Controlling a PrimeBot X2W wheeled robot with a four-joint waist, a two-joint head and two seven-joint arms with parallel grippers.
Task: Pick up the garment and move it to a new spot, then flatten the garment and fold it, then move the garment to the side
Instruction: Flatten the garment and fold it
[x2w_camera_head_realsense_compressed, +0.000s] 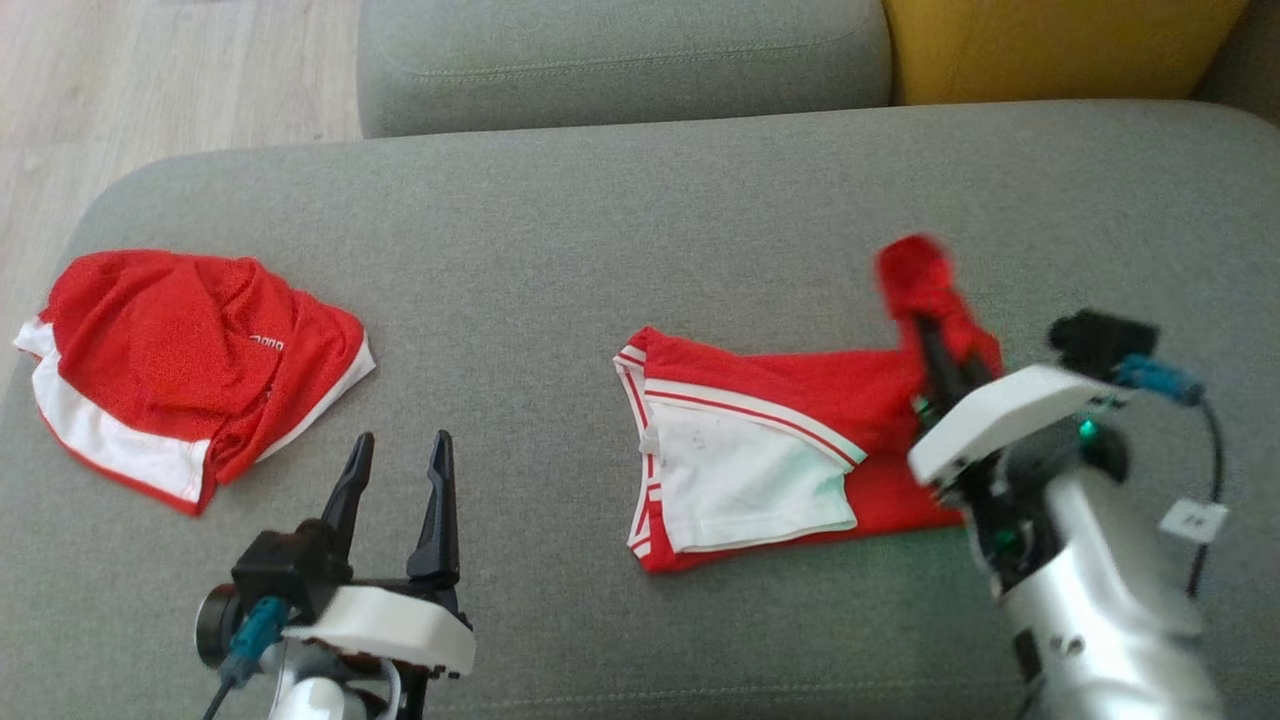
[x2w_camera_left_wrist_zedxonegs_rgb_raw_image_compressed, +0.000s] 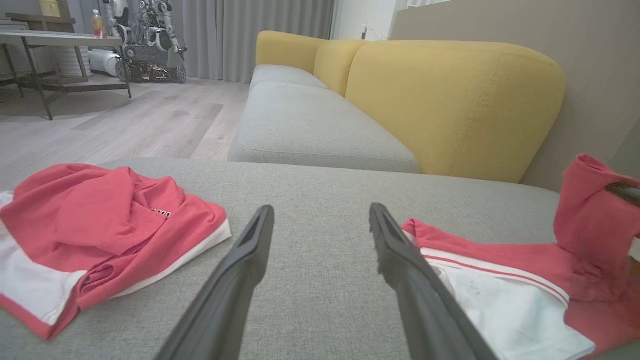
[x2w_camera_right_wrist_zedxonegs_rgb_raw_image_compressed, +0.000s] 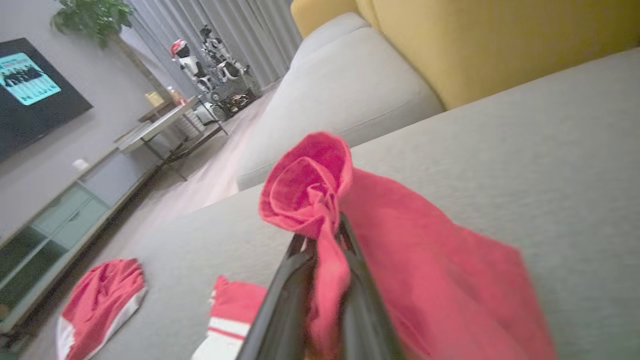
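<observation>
Presently the right gripper (x2w_camera_head_realsense_compressed: 928, 345) is clamped tight on a red fold of the red-and-white mesh sports garment (x2w_camera_head_realsense_compressed: 760, 450). Its two long dark fingers pinch the cloth so that a bunched, rolled red tuft stands up above the fingertips, as the right wrist view shows plainly. That pinched corner is raised off the seat at the garment's far right end. The rest of the garment lies on the grey woven sofa seat (x2w_camera_head_realsense_compressed: 640, 230), right of the middle in the head view, with a white panel edged in red-and-white stripes facing up at its left end. The left gripper (x2w_camera_head_realsense_compressed: 400, 445) hangs low over bare grey fabric nearer the robot, its jaws spread wide with nothing between them. Its fingers point away from the robot, toward the stretch of seat between the two pieces of clothing. A second crumpled red garment with a white band (x2w_camera_head_realsense_compressed: 170, 360) lies well apart from the first, at the left end of the seat close to its rounded edge, and neither gripper touches it. Beyond the seat sit another grey sofa cushion (x2w_camera_head_realsense_compressed: 620, 60) and, to its right, a mustard-yellow back cushion (x2w_camera_head_realsense_compressed: 1060, 45). Pale wooden floor (x2w_camera_head_realsense_compressed: 150, 80) shows at the upper left.
</observation>
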